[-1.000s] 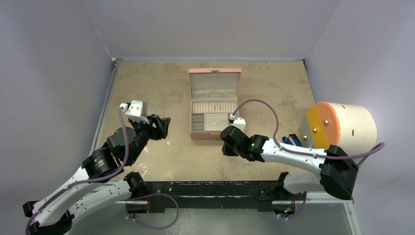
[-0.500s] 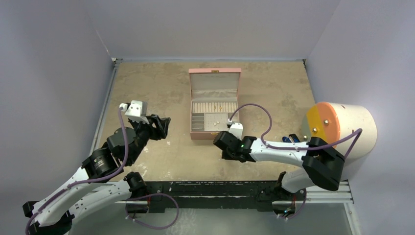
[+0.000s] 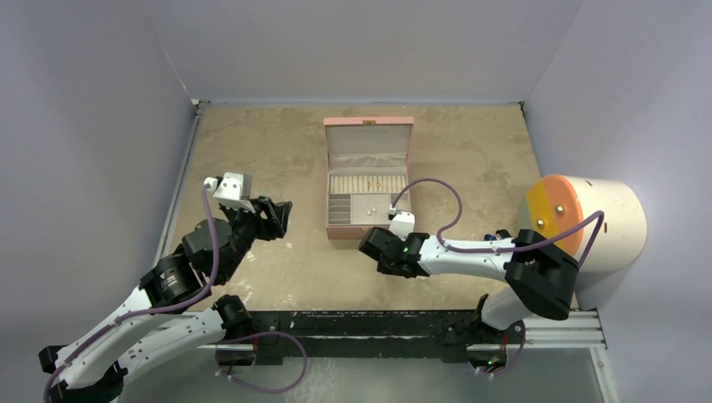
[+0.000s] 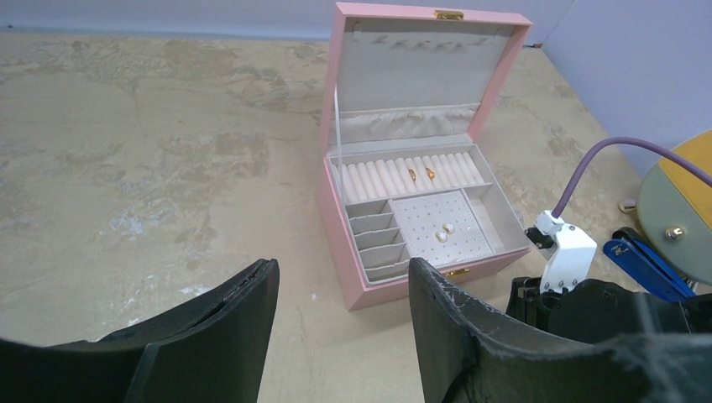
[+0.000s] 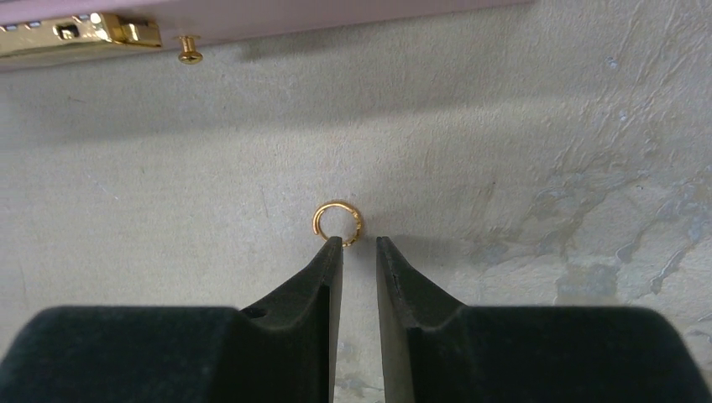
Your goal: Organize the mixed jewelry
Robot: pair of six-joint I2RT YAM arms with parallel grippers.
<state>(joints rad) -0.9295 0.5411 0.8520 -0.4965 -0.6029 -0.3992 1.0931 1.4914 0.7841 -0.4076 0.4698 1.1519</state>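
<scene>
Since the gold ring (image 5: pixel 317 220) lies flat on the table (image 5: pixel 546 126) right at the tips of your right end effector (image 5: pixel 359 243), whose jaws stand a narrow slit apart with nothing between them, the likely failure is a shove, not a grasp. The gap looks narrower than the ring, so pushing forward probably skates it toward the pink box (image 4: pixel 378 290). It could then hit the gold clasp knob on the box's front wall. Closing from here likely pinches air behind the ring. Dropping lower risks scraping the tips on the table, and a thin flat ring may flip or pop out.

Your left end effector (image 4: pixel 340 277) hangs wide open and empty, well left of the box. The box is open, with two gold rings (image 4: pixel 420 174) in the rolls and studs (image 4: pixel 445 232) on the dotted pad.

Against the earlier frame, your right arm has swung its elbow inward and slid the wrist left along the box front. The left arm and the box have not moved.
</scene>
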